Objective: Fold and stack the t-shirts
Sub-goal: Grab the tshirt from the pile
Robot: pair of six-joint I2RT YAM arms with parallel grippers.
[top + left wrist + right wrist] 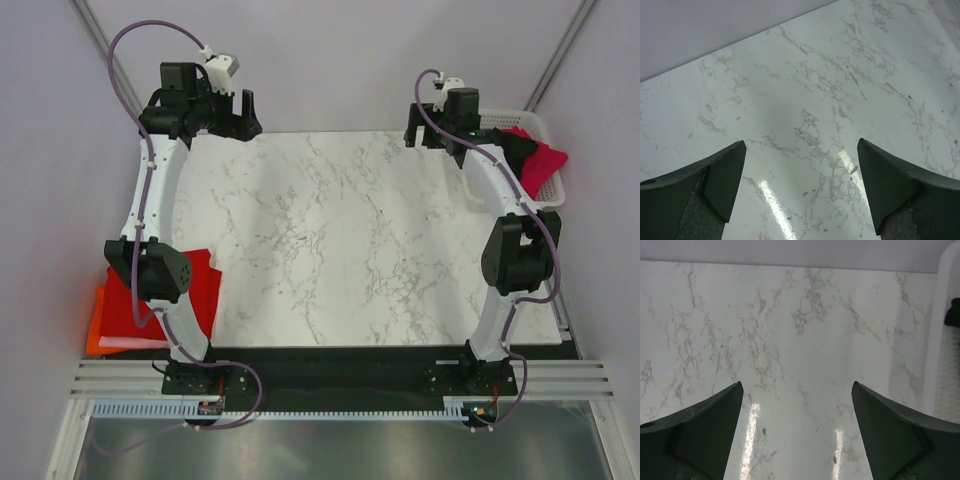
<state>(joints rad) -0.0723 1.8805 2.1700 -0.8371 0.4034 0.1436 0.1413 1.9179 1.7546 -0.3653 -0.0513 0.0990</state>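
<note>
Left wrist, right wrist: left tool (801, 150) and right tool (796, 390) gape empty over the counter (815, 75).
Top external alone shows red and orange t-shirts (203, 283) at the counter's near-left edge, part-hidden by the left arm (150, 270), and a crimson t-shirt (543, 160) in the basket (556, 195) off its far-right corner.

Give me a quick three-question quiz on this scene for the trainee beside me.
1. True or false: the left gripper is holding a t-shirt.
2. Where is the raspberry shirt? A) in the white basket B) on the floor C) hanging from the wall
3. What colour is the shirt under the red shirt at the left edge of the table?
Key: 1 false; 2 A; 3 the orange shirt.
</note>
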